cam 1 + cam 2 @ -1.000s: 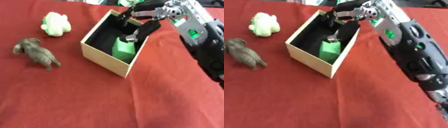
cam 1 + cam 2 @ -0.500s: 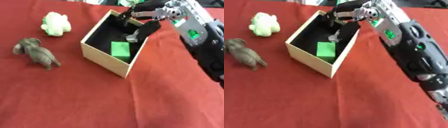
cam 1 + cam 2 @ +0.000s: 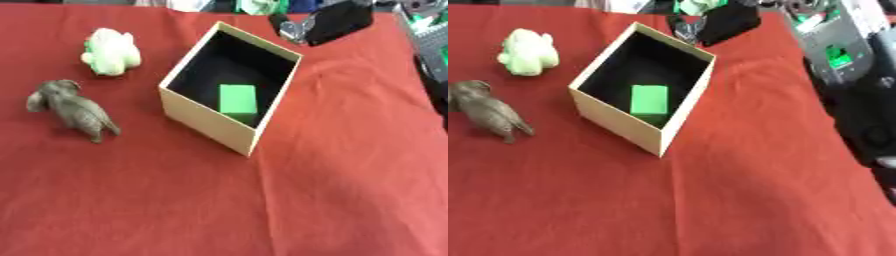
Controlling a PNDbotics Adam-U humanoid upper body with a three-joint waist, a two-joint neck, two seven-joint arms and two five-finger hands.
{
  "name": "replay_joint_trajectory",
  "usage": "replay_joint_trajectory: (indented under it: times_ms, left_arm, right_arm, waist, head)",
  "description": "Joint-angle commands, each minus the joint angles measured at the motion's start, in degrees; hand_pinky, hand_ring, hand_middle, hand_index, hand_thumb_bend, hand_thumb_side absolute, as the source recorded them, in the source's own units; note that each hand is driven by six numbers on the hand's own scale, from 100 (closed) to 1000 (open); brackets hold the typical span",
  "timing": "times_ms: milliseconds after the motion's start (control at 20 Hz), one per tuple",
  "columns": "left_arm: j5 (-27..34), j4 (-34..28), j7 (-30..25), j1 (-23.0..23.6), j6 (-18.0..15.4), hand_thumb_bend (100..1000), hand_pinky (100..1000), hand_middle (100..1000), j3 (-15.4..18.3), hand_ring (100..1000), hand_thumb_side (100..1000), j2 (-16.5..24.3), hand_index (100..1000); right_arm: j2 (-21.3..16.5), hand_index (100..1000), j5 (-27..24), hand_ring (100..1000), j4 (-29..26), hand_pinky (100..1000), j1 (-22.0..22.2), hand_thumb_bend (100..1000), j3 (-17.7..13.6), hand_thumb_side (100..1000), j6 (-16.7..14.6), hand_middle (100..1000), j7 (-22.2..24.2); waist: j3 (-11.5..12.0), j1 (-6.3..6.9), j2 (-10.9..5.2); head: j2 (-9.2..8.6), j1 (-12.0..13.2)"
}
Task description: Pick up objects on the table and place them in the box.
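Green block is lying flat on the black floor of the cream box in the left eye view, no writing readable on it. Red cloth is covering the table. A grey elephant toy is standing left of the box, head toward the far left; a pale green frog toy is sitting beyond it.

Over in the right eye view, the right hand is being held beyond the box's far corner, blurred, so its grip can't be told. Green patches on the arm aren't readable.
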Motion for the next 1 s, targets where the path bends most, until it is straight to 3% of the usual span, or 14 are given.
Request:
replay_joint_trajectory:
  times_ms: [50,350,450,550,600,650,850,1000]
  left_arm:
    - [-9.02,-0.82,1.17,-1.76,0.33,100,655,654,-0.56,683,722,9.39,781]
    - [-16.95,-0.82,-0.01,-4.84,1.15,100,680,720,-3.69,741,759,19.07,808]
    - [-19.03,-0.82,-2.25,-6.22,0.46,111,693,744,-4.79,765,718,21.46,811]
    - [-21.38,-0.82,-4.86,-7.57,-0.58,313,706,770,-5.64,795,693,23.29,820]
    - [-22.81,-0.82,-6.25,-8.25,-1.32,479,719,782,-5.95,819,698,24.04,821]
    - [-24.58,-0.82,-7.62,-9.03,-2.28,548,726,784,-6.19,830,707,24.82,817]
    - [-28.62,-0.82,-13.27,-11.3,-4.61,673,762,810,-7.48,875,796,25.98,845]
    - [-28.96,-0.33,-18.87,-13.28,-5.69,705,764,815,-8.96,886,827,26.17,848]
  right_arm:
    - [-3.23,996,-2.68,848,-5.7,849,1.74,100,-3.63,695,2.79,704,-3.87]
    - [-3.89,1000,-6.89,831,-12.16,846,9.31,100,-7.83,820,6.73,677,-11.1]
    - [-3.31,1000,-8.17,827,-12.48,845,11.22,100,-9.06,828,6.96,671,-13.92]
    - [-2.79,1000,-9.49,824,-12.56,845,12.78,100,-9.93,833,6.85,668,-16.39]
    - [-2.6,1000,-10.07,821,-12.57,845,13.45,100,-10.27,832,6.78,667,-17.36]
    - [-2.42,1000,-10.51,820,-12.58,844,14.06,100,-10.59,830,6.75,665,-18.18]
    - [-1.62,1000,-11.47,815,-12.58,843,15.57,100,-11.3,830,6.81,662,-19.67]
    - [-1.11,1000,-11.75,811,-12.58,841,16.21,100,-11.75,828,7.14,659,-20.02]
  waist:
    - [-0.26,0.34,-1.52]
    - [-1.32,0.57,-1.54]
    - [-1.65,0.61,-1.58]
    - [-1.86,0.7,-1.58]
    - [-1.93,0.75,-1.58]
    - [-2.01,0.8,-1.59]
    - [-2.35,0.93,-1.67]
    - [-2.48,1.08,-1.77]
  head:
    - [0.57,0.21]
    - [0.95,0.87]
    - [1.18,1.04]
    - [1.3,1.36]
    - [1.35,1.5]
    - [1.42,1.66]
    - [1.42,2.19]
    - [1.5,2.43]
